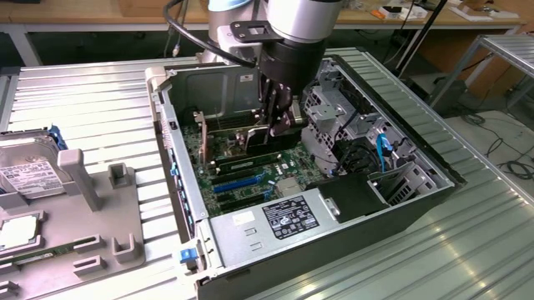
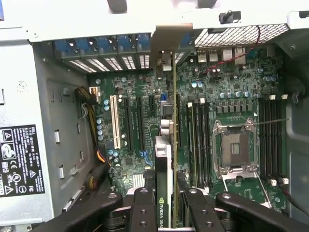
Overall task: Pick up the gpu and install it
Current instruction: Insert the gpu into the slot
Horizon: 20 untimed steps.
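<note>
Tool (image 2: pixel 167 205) around gpu (image 2: pixel 163 164), above motherboard slots (image 2: pixel 127 121)

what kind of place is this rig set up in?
Probably a lab or workshop PC-assembly cell: an open computer case on a ribbed metal table, the gripper holding the gpu inside it, wooden workbenches behind.

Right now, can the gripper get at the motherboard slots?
Probably yes: the case is open, and the gripper, holding the gpu, hangs just above the slots; nothing shows between.
</note>
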Motion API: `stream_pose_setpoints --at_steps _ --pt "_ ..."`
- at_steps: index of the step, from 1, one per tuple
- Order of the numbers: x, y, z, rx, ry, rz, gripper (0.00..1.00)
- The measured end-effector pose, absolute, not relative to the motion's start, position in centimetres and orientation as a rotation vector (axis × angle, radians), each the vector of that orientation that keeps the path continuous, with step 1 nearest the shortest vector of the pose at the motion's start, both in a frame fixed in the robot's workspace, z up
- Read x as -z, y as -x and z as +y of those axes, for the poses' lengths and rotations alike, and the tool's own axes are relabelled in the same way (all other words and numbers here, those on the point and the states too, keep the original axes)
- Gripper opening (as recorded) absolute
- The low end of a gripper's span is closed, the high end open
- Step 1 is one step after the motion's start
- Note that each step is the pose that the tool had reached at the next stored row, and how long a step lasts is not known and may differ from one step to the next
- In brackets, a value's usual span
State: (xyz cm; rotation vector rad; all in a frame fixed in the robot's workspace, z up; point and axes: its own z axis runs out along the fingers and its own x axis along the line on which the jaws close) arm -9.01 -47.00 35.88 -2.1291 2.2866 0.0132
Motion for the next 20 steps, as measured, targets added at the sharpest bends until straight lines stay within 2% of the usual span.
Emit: stream_pose_setpoints --at_steps 14,20 --pt "-32.7 9.0 -47.0 -0.016 2.128 2.285 0.27" --pt "-32.3 9.0 -46.6 -0.023 2.125 2.283 0.27"
